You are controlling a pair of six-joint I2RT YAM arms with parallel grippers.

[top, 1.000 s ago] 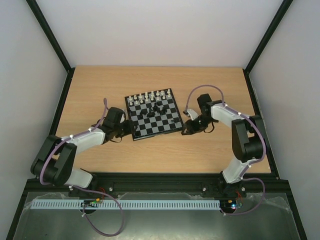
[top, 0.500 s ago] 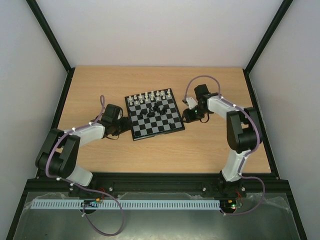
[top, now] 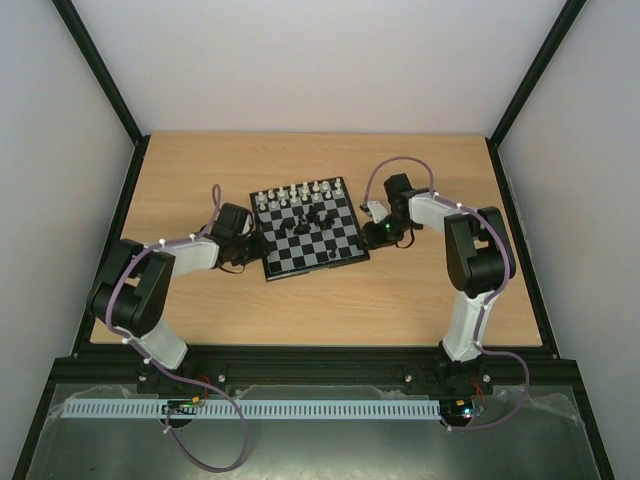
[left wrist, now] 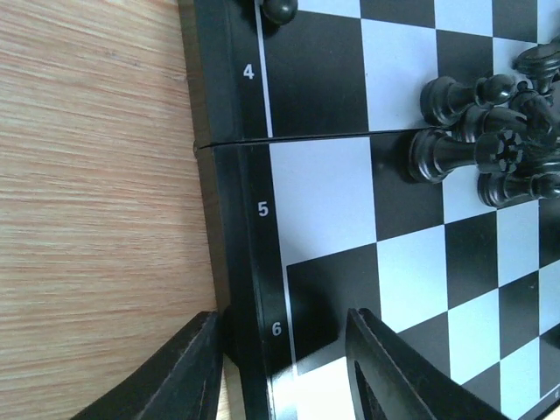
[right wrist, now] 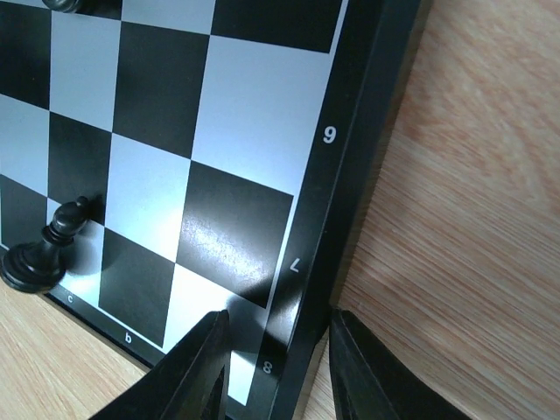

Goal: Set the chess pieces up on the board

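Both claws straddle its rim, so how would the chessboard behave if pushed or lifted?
The board looks thin and light, so it probably slides easily. The seam across its rim suggests it may fold if lifted.

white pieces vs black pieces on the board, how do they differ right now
The white pieces stand lined up along the far edge of the board; the black pieces are bunched near its middle. White ones look upright; several black ones lie tipped over. Both are tiny, but some tipped black ones are longer than a square.
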